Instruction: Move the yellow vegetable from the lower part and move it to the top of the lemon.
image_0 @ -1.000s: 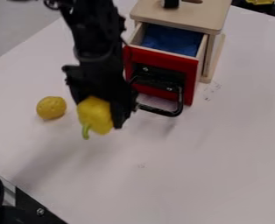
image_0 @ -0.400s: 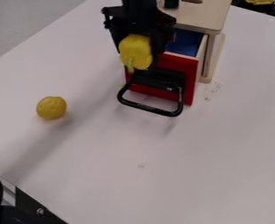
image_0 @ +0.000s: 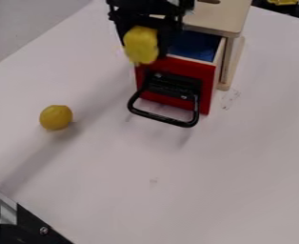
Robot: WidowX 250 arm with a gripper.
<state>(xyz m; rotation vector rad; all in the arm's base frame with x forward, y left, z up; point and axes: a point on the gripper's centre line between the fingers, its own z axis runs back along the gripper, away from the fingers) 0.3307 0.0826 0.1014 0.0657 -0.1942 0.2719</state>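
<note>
Near the left front corner of the open drawer (image_0: 189,68), the yellow pepper (image_0: 141,45) is held by the gripper (image_0: 142,46), with the fingers closed around its sides. Compared with the earlier frames, the pepper is carried away from the lemon (image_0: 55,117) and lifted toward the upper part of the view, while the lemon is left unmoved on the surface (image_0: 241,167). By this, the picking part seems to be achieved, but the placing is not yet done. If the lemon itself is meant as target, the pepper must probably be brought back above it and lowered gently.
</note>
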